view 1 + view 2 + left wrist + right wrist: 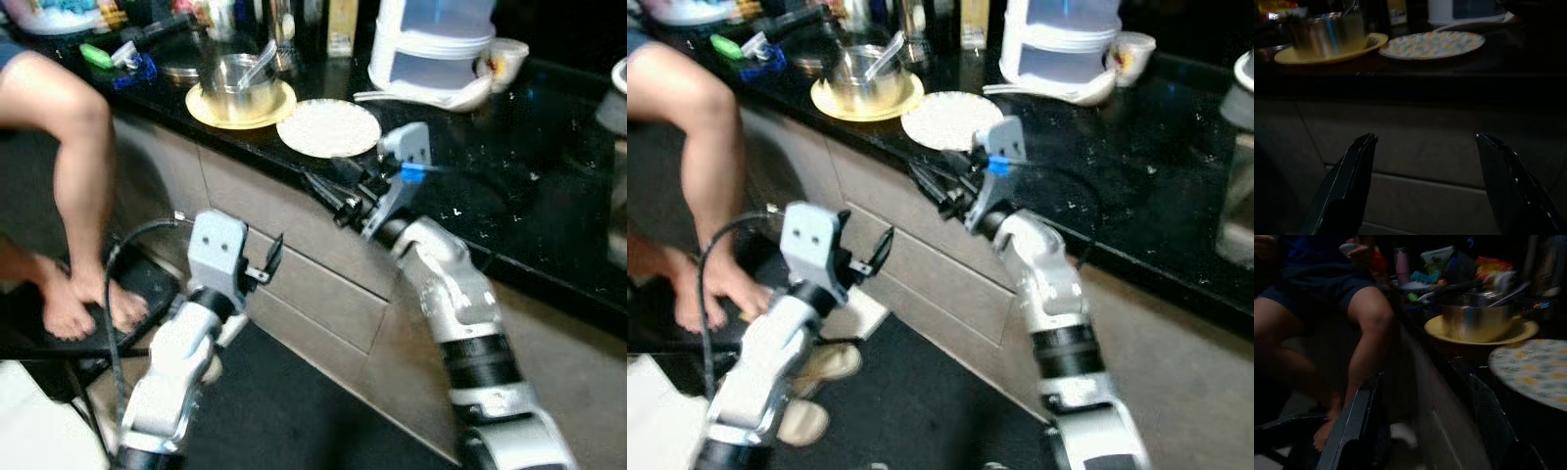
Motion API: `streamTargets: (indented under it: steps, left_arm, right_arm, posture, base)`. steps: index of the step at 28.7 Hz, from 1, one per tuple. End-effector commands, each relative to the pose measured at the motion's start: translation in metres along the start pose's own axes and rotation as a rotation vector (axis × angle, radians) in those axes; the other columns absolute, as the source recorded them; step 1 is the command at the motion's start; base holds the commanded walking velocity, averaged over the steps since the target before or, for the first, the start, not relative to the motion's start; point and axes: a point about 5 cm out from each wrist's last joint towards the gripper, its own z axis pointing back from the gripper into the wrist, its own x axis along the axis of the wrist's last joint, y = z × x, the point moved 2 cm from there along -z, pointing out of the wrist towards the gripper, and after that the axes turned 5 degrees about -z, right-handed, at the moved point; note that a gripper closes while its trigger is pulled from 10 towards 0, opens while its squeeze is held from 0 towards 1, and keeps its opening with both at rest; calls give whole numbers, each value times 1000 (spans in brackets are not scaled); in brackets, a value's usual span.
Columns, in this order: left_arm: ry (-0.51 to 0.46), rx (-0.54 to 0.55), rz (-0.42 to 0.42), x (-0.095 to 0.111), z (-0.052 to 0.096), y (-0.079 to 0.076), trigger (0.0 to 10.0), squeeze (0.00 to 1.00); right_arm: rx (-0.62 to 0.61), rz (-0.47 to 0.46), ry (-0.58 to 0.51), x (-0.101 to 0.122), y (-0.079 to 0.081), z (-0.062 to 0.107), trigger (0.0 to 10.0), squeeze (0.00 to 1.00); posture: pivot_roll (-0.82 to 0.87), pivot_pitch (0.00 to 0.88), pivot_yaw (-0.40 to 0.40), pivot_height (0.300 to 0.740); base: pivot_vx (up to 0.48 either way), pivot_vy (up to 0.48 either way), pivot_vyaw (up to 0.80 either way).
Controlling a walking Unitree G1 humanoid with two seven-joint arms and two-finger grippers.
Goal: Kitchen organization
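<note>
Our right gripper (333, 192) hangs at the counter's (509, 186) front edge, just below the patterned plate (328, 127), fingers spread and holding nothing. Our left gripper (1425, 161) sits lower, before the cabinet drawers (323, 284), fingers also wide apart and empty. Beside the plate a steel pot (240, 86) with a utensil inside stands on a yellow plate (211, 110); a person's leg (78, 176) is at left.

Silver arms; black elbow bands; long black fingers; blue clip (412, 172); black cable (116, 284).
</note>
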Motion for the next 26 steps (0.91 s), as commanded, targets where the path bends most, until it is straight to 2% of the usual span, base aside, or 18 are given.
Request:
streamTargets:
  steps: [1,7,10,11,13,16,17,22,24,26]
  left_arm:
    - [10,3,-9,0,2,1,10000,0]
    - [14,12,-11,0,7,2,10000,0]
    - [22,17,-11,0,12,1,10000,0]
    - [27,20,-10,-1,13,1,10000,0]
    - [33,24,-10,-2,15,1,10000,0]
    - [35,29,-11,-2,17,2,10000,0]
    - [36,34,-13,-2,17,5,10000,0]
    - [38,34,-17,-2,18,5,10000,0]
    - [39,33,-18,-1,19,5,10000,0]
    - [39,32,-19,0,19,6,10000,0]
  right_arm:
    - [-20,18,5,0,-4,1,10000,0]
    - [-27,29,15,-1,-6,-2,10000,0]
    - [-22,58,19,-2,-3,-4,10000,0]
    - [-28,99,32,-5,-4,-3,10000,0]
    - [-74,172,63,-15,-11,3,10000,0]
    - [-112,184,63,-22,-17,12,10000,0]
    - [-136,227,33,-23,-19,21,10000,0]
    - [-148,268,4,-22,-17,26,10000,0]
    - [-146,280,-16,-21,-13,26,10000,0]
    - [-114,331,-23,-19,-6,24,10000,0]
  posture:
    - [64,46,-33,740]
    - [80,55,-42,740]
    - [85,66,-42,740]
    - [85,66,-42,740]
    - [89,68,-48,740]
    - [88,70,-48,740]
    - [85,73,-46,740]
    - [83,72,-42,740]
    - [83,71,-41,740]
    - [84,68,-41,740]
  base:
    - [277,0,-731]
    - [271,0,-431]
    - [274,0,0]
    - [274,0,0]
    - [272,0,0]
    - [268,0,0]
    - [266,0,0]
    - [266,0,0]
    - [270,0,0]
    - [262,0,0]
